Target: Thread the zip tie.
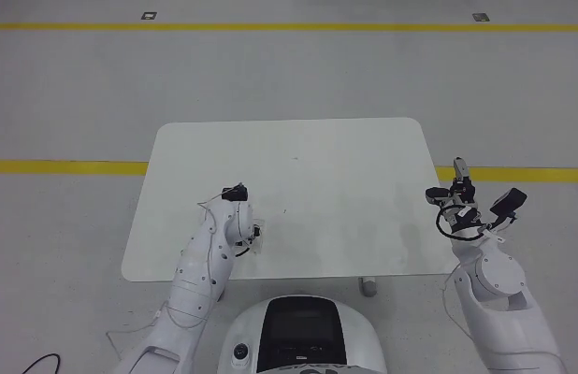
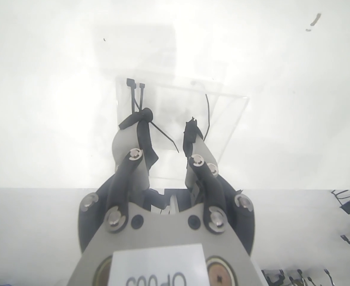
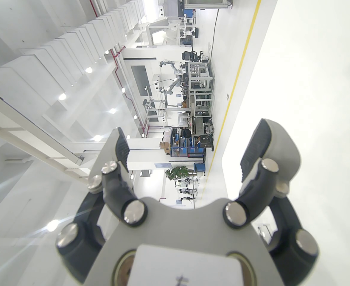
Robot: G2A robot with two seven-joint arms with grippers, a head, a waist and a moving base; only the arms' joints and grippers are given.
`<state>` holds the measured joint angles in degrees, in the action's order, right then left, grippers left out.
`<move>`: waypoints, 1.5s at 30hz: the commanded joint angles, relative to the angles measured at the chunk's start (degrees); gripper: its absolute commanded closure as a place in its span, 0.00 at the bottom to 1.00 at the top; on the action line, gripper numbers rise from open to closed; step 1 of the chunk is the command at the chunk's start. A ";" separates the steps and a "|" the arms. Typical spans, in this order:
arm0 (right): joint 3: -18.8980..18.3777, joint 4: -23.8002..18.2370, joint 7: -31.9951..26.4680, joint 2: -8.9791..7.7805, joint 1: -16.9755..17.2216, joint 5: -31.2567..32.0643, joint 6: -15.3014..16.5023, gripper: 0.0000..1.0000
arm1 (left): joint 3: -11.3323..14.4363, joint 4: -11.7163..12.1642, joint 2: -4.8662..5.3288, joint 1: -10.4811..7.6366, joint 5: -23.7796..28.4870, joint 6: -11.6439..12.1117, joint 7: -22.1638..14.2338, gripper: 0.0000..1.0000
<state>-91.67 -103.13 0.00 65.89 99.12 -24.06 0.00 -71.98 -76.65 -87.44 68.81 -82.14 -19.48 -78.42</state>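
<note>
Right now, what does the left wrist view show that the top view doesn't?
Left wrist view: black zip ties in a clear box, with the left gripper at the box, jaws open. Top view: the whole white table, the right arm beyond the table's right edge, yellow floor lines. Both: the left gripper at the table's near edge.

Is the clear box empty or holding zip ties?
Not empty: several black zip ties stand or lie inside the clear box, around the open left tool.
</note>
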 commanded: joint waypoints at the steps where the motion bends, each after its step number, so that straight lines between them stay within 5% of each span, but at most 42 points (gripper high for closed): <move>1: 0.00 0.00 0.00 0.00 0.00 0.00 0.00 0.00 | -0.15 0.95 -0.20 -0.39 -0.15 0.00 -0.08 0.74; 13: 0.00 0.00 0.00 0.00 0.00 0.00 0.00 0.00 | -0.71 6.45 -1.59 -2.70 -0.61 0.00 1.19 0.75; 21: 0.00 0.00 0.00 0.00 0.00 0.00 0.00 0.00 | -1.11 7.77 -2.22 -2.98 -0.92 0.00 2.45 1.00; 27: 0.00 0.00 0.00 0.00 0.00 0.00 0.00 0.00 | -1.49 7.90 -2.66 -2.98 -1.46 0.00 2.77 1.00; 32: 0.00 0.00 0.00 0.00 0.00 0.00 0.00 0.00 | -1.68 4.84 -2.78 -2.03 -1.92 0.00 1.59 1.00; 37: 0.00 0.00 0.00 0.00 0.00 0.00 0.00 0.00 | -2.25 -0.77 -2.42 0.09 -1.96 0.31 -1.22 1.00; 45: 0.00 0.00 0.00 0.00 0.00 0.00 0.00 0.00 | -3.47 -4.25 -1.65 2.00 0.62 1.78 -1.22 1.00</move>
<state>-91.67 -103.13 0.00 65.89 99.12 -24.06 0.00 -75.23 -80.59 -89.18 70.69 -82.28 -17.92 -79.64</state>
